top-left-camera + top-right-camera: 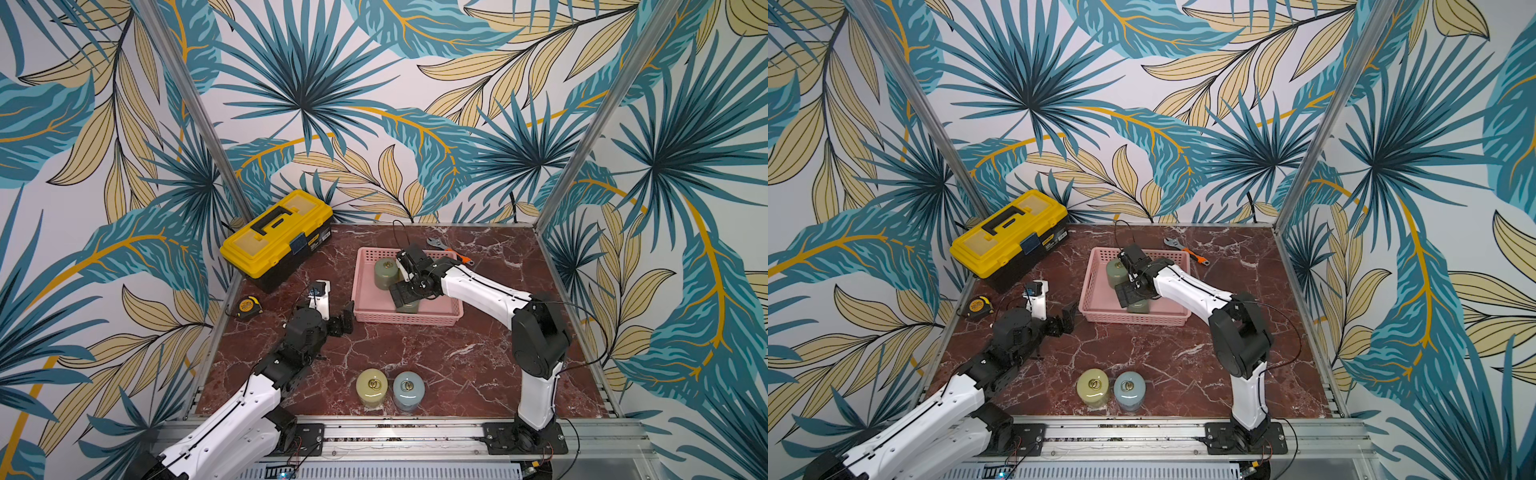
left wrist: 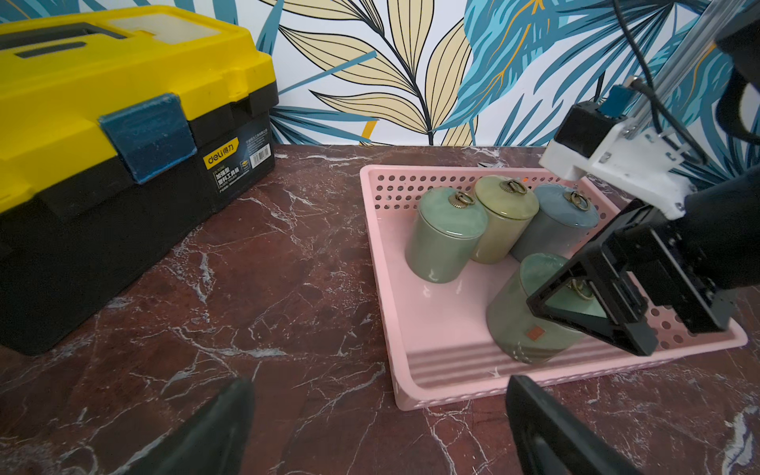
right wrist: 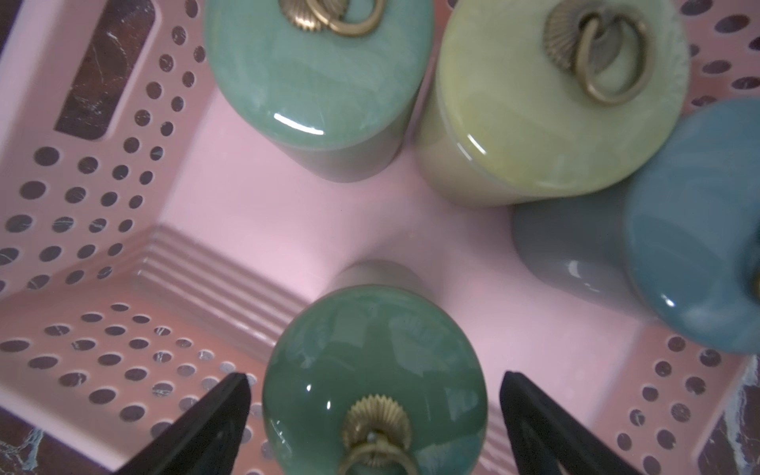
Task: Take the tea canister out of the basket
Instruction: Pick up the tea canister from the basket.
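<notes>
**Right gripper** (image 3: 376,378) above the pink basket (image 2: 452,395): jaws spread wide, flanking the lid of the green tea canister (image 3: 329,362), which stands upright by the basket's near wall. No contact is visible and nothing is held.

**Left gripper** (image 2: 380,382): equally wide, empty, over the table (image 2: 288,288) beside the basket.

In both top views the right gripper itself covers most of this canister.

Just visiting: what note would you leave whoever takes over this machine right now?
Right gripper: open, jaws either side of the lid of the near green canister, inside the basket; no grip yet.
Left gripper: open, empty, over the table beside the basket.
Four canisters in the basket; yellow canister and blue canister on the table out front.
Remaining: close, lift the green one out, set down.
</notes>
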Robot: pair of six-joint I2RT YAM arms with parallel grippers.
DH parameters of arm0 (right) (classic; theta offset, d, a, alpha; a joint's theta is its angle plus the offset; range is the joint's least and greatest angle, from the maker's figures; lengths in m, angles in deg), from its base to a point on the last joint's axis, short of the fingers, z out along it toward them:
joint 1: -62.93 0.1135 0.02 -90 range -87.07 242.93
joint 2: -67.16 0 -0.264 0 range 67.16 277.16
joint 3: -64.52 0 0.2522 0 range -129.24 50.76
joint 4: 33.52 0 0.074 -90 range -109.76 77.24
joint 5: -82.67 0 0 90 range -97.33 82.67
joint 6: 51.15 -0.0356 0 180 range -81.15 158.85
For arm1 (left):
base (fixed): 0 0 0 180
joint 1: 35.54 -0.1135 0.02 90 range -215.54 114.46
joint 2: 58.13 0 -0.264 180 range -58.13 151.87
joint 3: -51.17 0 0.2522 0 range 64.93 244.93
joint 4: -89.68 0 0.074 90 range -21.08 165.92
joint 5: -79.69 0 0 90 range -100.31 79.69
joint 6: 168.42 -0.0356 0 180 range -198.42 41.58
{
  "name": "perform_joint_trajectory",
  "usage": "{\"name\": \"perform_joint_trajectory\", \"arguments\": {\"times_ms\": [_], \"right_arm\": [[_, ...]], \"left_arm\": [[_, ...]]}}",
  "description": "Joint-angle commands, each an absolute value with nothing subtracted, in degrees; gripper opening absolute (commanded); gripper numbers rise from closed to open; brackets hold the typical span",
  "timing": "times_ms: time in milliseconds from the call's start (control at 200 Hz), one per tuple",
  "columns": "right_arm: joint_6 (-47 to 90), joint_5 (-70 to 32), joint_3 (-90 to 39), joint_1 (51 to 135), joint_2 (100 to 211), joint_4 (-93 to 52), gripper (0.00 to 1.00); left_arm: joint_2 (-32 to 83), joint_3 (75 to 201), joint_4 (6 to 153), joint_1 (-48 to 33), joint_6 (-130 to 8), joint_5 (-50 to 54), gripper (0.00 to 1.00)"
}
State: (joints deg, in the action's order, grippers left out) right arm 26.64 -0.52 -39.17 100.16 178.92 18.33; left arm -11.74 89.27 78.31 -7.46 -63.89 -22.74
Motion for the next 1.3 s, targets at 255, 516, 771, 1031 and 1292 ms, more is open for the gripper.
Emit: {"name": "perform_joint_trajectory", "arguments": {"times_ms": [255,516,771,1031,1292], "right_arm": [[26.18,0.65,-40.99,100.54,182.0,20.67,0.99],[26.22,0.44,-41.36,100.47,183.24,20.72,0.99],[26.37,0.22,-41.35,100.48,183.52,20.76,0.89],[26.57,0.16,-41.89,100.5,182.91,21.37,0.67],[26.99,0.67,-43.35,100.48,180.77,22.99,0.6]], "left_arm": [[-11.61,88.05,79.44,-7.67,-64.62,-22.97,1.0],[-10.94,88.31,79.43,-7.66,-64.62,-22.88,1.0],[-10.94,88.27,79.52,-7.67,-64.62,-22.97,1.0],[-10.85,88.22,79.57,-7.67,-64.62,-23.1,1.0],[-10.72,88.14,79.7,-7.63,-64.45,-22.8,1.0]]}}
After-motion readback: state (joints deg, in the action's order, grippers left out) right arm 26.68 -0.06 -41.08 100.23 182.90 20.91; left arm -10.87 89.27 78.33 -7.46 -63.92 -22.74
